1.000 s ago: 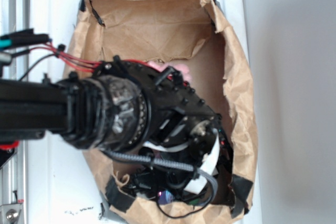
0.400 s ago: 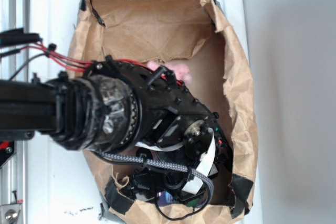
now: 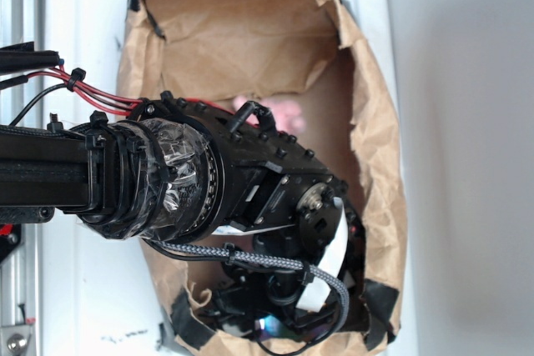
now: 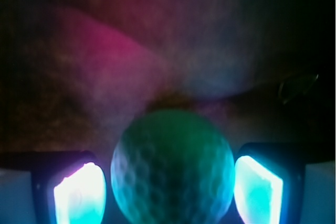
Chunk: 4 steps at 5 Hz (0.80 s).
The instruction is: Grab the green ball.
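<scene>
The arm reaches down into a crumpled brown paper bag (image 3: 250,47) lying on the white table (image 3: 92,31), and its bulk fills most of the bag's lower half, with the paper walls close on both sides and open room only toward the bag's top edge. A pink plush bunny (image 3: 279,110) peeks out just past the arm's housing, near the middle of the bag. In the wrist view the green ball (image 4: 172,169) sits between the glowing fingers (image 4: 80,192) of the pincer (image 4: 170,192), which stands apart with a narrow gap on each side. The ball is round, without a long axis, finely dimpled and dark green.
</scene>
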Motion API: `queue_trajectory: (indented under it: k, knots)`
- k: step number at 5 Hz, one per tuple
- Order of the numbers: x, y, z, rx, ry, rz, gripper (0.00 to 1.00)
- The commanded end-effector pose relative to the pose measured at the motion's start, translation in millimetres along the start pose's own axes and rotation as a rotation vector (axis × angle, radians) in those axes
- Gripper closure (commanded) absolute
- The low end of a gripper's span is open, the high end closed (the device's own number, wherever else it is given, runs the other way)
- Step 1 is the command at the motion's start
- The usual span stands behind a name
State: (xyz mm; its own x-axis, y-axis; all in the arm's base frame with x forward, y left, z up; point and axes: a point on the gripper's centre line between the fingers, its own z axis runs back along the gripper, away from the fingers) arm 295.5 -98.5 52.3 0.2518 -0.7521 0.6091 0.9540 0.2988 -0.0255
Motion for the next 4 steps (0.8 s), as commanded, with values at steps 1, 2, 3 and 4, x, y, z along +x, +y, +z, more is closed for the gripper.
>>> queue_trajectory:
  k: [1, 2, 3, 4]
  knots:
    - [16.3, 5.7, 6.9, 0.073, -0.020, -0.059, 0.42]
    - [14.3, 6.8, 8.5, 0.079, -0.024, -0.036, 1.00]
    - [13.2, 6.9, 6.4, 0.099, 0.010, -0.069, 1.00]
    - [13.4, 9.6, 7.2, 0.127, 0.052, -0.092, 1.00]
